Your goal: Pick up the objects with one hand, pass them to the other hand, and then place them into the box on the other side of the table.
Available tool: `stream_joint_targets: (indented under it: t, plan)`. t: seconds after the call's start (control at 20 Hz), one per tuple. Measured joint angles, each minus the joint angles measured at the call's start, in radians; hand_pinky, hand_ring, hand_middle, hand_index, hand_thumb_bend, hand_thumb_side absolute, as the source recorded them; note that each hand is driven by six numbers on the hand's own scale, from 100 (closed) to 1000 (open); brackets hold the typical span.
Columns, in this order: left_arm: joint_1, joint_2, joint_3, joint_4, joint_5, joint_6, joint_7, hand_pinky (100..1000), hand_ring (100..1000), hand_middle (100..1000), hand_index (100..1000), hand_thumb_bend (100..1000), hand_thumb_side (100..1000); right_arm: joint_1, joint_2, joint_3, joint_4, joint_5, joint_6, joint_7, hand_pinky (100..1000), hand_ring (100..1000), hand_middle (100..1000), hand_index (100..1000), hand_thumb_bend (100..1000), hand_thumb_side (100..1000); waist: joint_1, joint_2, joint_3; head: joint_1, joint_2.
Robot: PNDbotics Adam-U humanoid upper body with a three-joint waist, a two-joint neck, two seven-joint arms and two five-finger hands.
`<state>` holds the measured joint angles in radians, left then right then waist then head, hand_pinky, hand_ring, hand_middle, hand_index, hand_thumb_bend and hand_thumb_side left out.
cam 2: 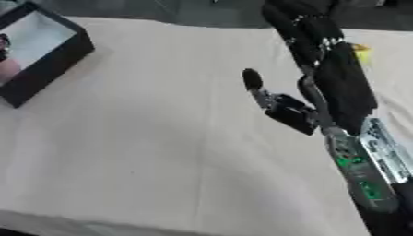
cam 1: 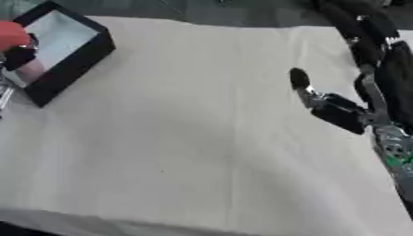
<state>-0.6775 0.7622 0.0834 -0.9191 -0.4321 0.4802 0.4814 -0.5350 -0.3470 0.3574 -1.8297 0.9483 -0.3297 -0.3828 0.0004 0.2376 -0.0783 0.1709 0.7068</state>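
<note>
A black box [cam 1: 80, 57] with a pale inside stands at the table's far left corner. At the left edge of the left eye view my left hand [cam 1: 19, 54] shows only in part, over the box's left side, with dark fingers curled against a red object [cam 1: 9, 33]. Just below them, inside the box, lies a pinkish shape [cam 1: 32, 71]. My right hand [cam 2: 339, 87] hovers over the right half of the table, open, with its fingers straight and its thumb [cam 2: 253, 79] sticking out to the left. It holds nothing.
The cream table top [cam 1: 185, 138] runs wide between the box and my right hand. A small yellow thing [cam 2: 361, 50] peeks out behind my right hand near the far right edge. The table's front edge [cam 1: 97, 221] crosses the bottom of the view.
</note>
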Motion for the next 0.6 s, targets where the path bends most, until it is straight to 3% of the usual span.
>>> stream_joint_targets:
  t: [0.05, 0.1, 0.15, 0.25, 0.4, 0.6]
  plan:
    - [-0.015, 0.006, 0.010, 0.028, -0.015, 0.017, 0.017, 781, 1000, 910, 849, 710, 634, 0.003, 0.000, -0.002, -0.001, -0.006, 0.001, -0.001, 909, 870, 899, 957, 188, 166, 0.000, 0.005, -0.006, 0.004, -0.007]
    - [-0.026, 0.006, 0.013, 0.049, -0.027, 0.034, 0.034, 786, 1000, 916, 856, 728, 642, 0.007, 0.000, -0.005, -0.001, -0.010, 0.002, -0.001, 908, 870, 898, 957, 186, 167, -0.001, 0.006, -0.008, 0.007, -0.009]
    - [-0.034, 0.007, 0.014, 0.063, -0.035, 0.047, 0.052, 824, 1000, 960, 889, 851, 719, 0.009, 0.000, -0.006, -0.001, -0.013, 0.004, -0.002, 907, 869, 898, 958, 191, 165, -0.001, 0.006, -0.010, 0.008, -0.011]
    - [-0.050, 0.008, 0.004, 0.064, -0.043, 0.051, 0.082, 835, 1000, 983, 901, 900, 751, 0.012, -0.001, -0.011, -0.001, -0.015, 0.008, -0.002, 907, 868, 897, 958, 200, 163, 0.000, 0.006, -0.009, 0.007, -0.011]
    - [-0.055, 0.009, -0.016, 0.012, -0.034, 0.021, 0.116, 825, 1000, 982, 881, 862, 700, 0.013, -0.007, -0.022, -0.001, -0.015, 0.014, -0.003, 902, 867, 897, 959, 199, 161, 0.010, 0.005, -0.005, -0.001, -0.011]
    - [-0.065, 0.014, -0.049, -0.083, 0.002, -0.021, 0.139, 756, 1000, 901, 820, 667, 582, 0.009, -0.031, -0.058, 0.024, -0.033, 0.045, -0.007, 882, 872, 912, 962, 100, 237, 0.013, -0.015, 0.008, -0.046, 0.007]
